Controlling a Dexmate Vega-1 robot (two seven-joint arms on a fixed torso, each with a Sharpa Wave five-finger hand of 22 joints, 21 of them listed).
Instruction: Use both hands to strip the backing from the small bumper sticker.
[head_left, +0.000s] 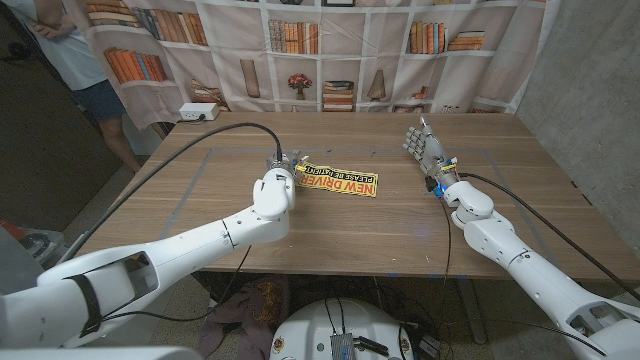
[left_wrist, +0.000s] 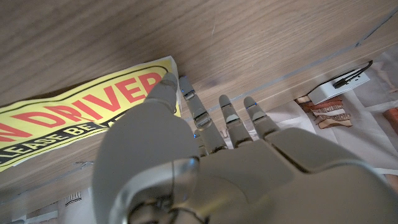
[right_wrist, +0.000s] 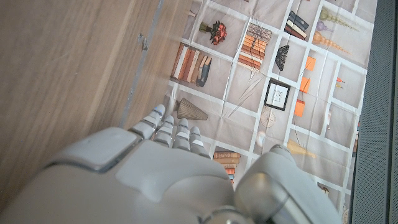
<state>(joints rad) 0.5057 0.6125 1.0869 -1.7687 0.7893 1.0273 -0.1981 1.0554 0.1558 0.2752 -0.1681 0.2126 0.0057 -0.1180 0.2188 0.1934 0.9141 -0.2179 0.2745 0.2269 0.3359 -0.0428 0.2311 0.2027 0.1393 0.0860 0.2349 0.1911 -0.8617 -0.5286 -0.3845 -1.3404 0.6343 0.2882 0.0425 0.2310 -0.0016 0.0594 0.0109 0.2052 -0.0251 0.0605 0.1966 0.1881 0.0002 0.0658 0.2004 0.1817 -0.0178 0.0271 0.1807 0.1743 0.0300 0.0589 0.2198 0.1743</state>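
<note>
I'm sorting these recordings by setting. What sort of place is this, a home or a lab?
Most likely a lab or test room dressed up: the bookshelf backdrop is a printed cloth, not real shelves. A bare wooden table carries tape marks and one bumper sticker, a power strip sits at its far corner, and a person stands by.

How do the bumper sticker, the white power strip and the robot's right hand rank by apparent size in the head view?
1. Bumper sticker, clearly the largest.
2. Right hand.
3. White power strip, though it lies farther from the camera, so this gap is unsure.

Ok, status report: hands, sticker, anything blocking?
Left hand touching sticker end, no grip seen. Right hand open, raised, apart. Sticker flat, backing on. Nothing blocking.
</note>
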